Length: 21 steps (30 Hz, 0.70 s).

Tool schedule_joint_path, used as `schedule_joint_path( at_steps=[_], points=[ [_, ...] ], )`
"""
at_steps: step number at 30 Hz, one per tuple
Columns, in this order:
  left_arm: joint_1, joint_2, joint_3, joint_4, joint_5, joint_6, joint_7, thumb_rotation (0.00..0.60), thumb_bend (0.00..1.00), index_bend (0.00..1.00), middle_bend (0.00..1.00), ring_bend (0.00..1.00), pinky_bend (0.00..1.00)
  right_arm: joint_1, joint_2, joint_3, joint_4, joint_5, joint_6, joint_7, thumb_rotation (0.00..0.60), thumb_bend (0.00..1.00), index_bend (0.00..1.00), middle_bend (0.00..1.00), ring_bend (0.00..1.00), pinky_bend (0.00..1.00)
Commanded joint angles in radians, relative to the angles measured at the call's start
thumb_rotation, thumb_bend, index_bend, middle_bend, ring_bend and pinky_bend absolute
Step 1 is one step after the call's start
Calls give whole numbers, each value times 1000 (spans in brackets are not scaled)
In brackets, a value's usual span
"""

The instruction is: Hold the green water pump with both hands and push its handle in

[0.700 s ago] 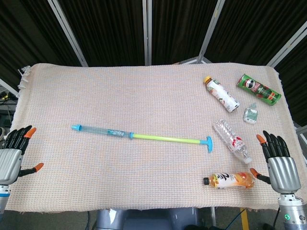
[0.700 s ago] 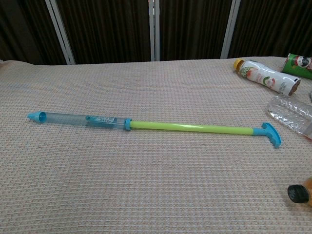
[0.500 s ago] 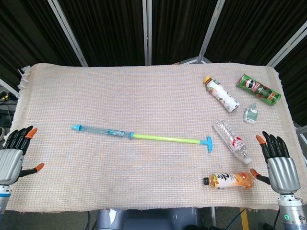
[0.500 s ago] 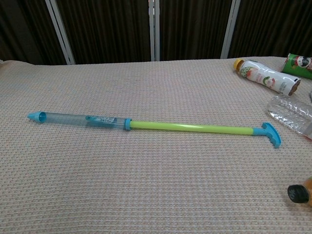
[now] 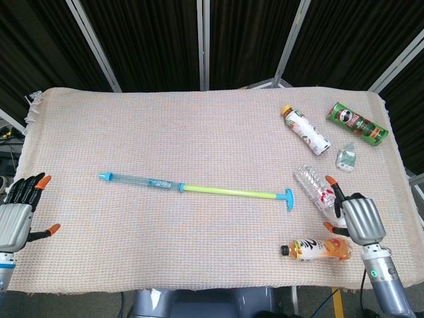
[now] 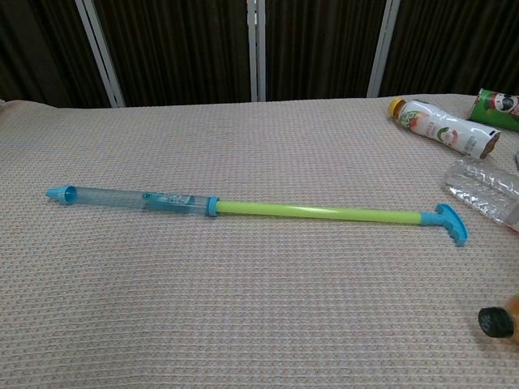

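The water pump (image 5: 196, 189) lies flat across the middle of the cloth, with a clear blue barrel (image 5: 142, 181) on the left and a green rod drawn out to a blue T-handle (image 5: 289, 197) on the right. The chest view shows the same pump (image 6: 259, 210) with its handle (image 6: 451, 223) at the right. My left hand (image 5: 16, 215) hovers open at the table's left front corner, far from the barrel. My right hand (image 5: 358, 217) is half closed beside the clear bottle, to the right of the handle. Neither hand touches the pump, and neither shows in the chest view.
A clear plastic bottle (image 5: 320, 193) lies just right of the handle. An orange drink bottle (image 5: 317, 250) lies at the front right. A white-labelled bottle (image 5: 306, 130), a green can (image 5: 356, 123) and a small bottle (image 5: 345, 158) lie at the back right.
My right hand has moved left and inward over the cloth, toward the clear bottle and the pump handle. My left hand has barely shifted. The pump has not moved.
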Motion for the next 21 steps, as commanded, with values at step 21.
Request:
schedule_joint_path(
  at_steps=[21],
  points=[
    [-29, -34, -20, 35, -68, -78, 53, 600, 0, 0, 0, 0, 0, 388, -289, 92, 191, 465, -430, -359, 600, 221, 493, 1000, 1000, 1000]
  ],
)
